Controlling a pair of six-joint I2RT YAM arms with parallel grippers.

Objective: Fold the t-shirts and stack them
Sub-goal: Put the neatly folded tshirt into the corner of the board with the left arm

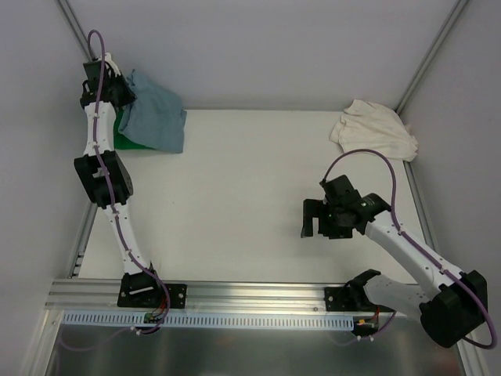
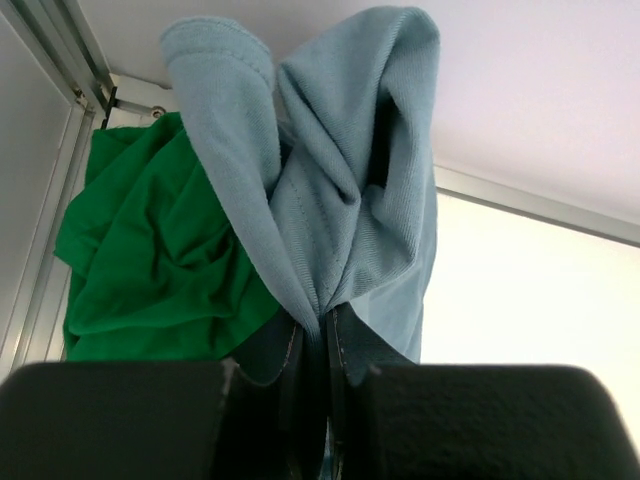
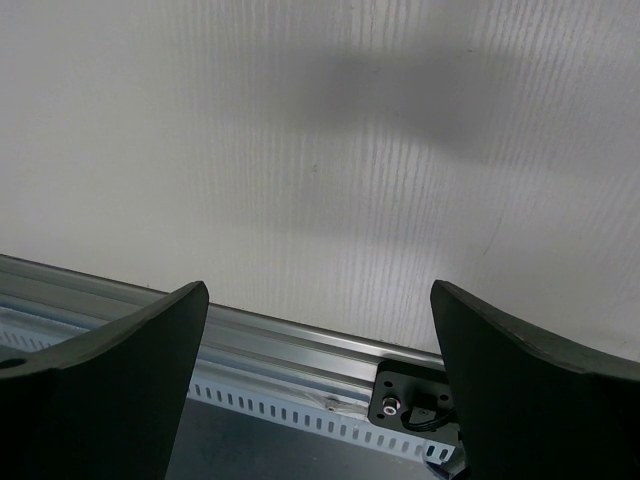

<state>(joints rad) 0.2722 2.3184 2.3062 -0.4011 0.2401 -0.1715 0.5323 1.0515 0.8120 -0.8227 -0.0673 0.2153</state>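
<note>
At the back left corner, my left gripper (image 1: pixel 124 92) is shut on a bunched fold of the dusty blue-grey t-shirt (image 1: pixel 156 117), which is lifted and hangs down from the jaws. In the left wrist view the blue-grey t-shirt (image 2: pixel 340 190) is pinched between the closed fingers of the left gripper (image 2: pixel 322 325). Under and behind it, the bright green t-shirt (image 2: pixel 150 260) lies crumpled, showing in the top view as a green t-shirt (image 1: pixel 129 142) edge. The cream-white t-shirt (image 1: pixel 374 129) lies heaped at the back right. My right gripper (image 1: pixel 317 221) hovers open over bare table, holding nothing; its fingers (image 3: pixel 150 345) stand wide apart.
An aluminium rail (image 1: pixel 250 294) with a slotted cable duct runs along the near edge and carries both arm bases. A black base mount (image 3: pixel 410 405) shows below the right gripper. Grey walls and slanted frame posts (image 1: pixel 74 31) close in the back corners. The white tabletop (image 1: pixel 250 180) lies between the shirts.
</note>
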